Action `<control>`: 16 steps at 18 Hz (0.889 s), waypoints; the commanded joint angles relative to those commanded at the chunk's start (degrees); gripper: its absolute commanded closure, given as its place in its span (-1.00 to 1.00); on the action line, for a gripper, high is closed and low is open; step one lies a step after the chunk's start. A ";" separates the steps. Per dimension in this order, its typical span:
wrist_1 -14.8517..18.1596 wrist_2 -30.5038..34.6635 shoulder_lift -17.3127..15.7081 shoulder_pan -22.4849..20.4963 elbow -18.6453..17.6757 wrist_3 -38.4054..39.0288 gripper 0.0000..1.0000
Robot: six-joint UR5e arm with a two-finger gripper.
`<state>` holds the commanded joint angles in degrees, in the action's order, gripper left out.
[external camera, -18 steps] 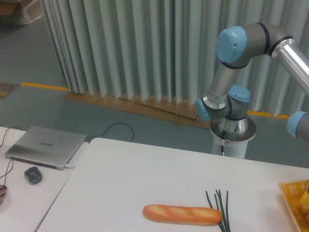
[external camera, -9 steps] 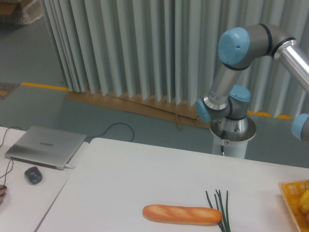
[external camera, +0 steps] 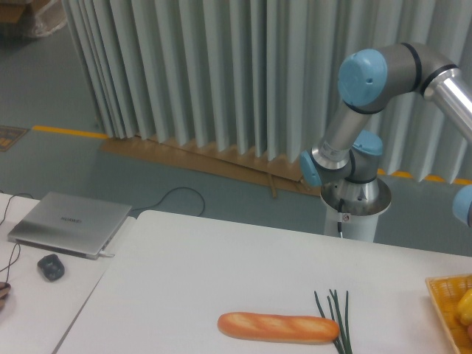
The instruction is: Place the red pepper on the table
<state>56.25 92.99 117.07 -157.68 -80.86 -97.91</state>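
White tabletop: the table runs broad and bare across the middle, rounded corner at its far left, and that open stretch is where a pepper could go down.
Arm: the UR5e arm bends high at the right, blue-capped joints stacked above its pedestal behind the table's far edge; the forearm runs out of the right side of the picture.
Gripper: out of view, so whether the jaws are open, closed or holding anything, I cannot tell; with them off frame, I can place nothing relative to them.
Red pepper: not visible anywhere; I judge it is either in the hidden gripper or down in the basket off the right edge, and the view settles neither.
Basket: an orange wicker basket pokes in at the lower right, with yellow produce inside, plausibly the stock the arm draws from.
Baguette: a long orange-brown baguette lies flat near the front edge, its right end touching the chives, which fan out just beside it.
Open room: plenty left of and behind the baguette; the tight spots are the bread, the chives and the basket rim.
Side desk: a grey laptop and mouse sit on the smaller desk, well apart from the work area.
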 joint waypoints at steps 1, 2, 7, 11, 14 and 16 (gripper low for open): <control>0.00 0.09 0.52 0.00 0.26 -0.09 -1.00; 0.00 0.09 0.97 0.09 0.44 0.00 -1.00; -0.09 0.09 2.20 0.18 0.79 0.00 -1.00; -0.18 0.09 2.90 0.18 0.88 0.00 -1.00; -1.05 0.17 3.78 0.26 0.79 0.00 -1.00; -1.23 0.17 4.22 0.26 0.79 0.00 -1.00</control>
<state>55.02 93.16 121.29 -157.41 -80.07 -97.91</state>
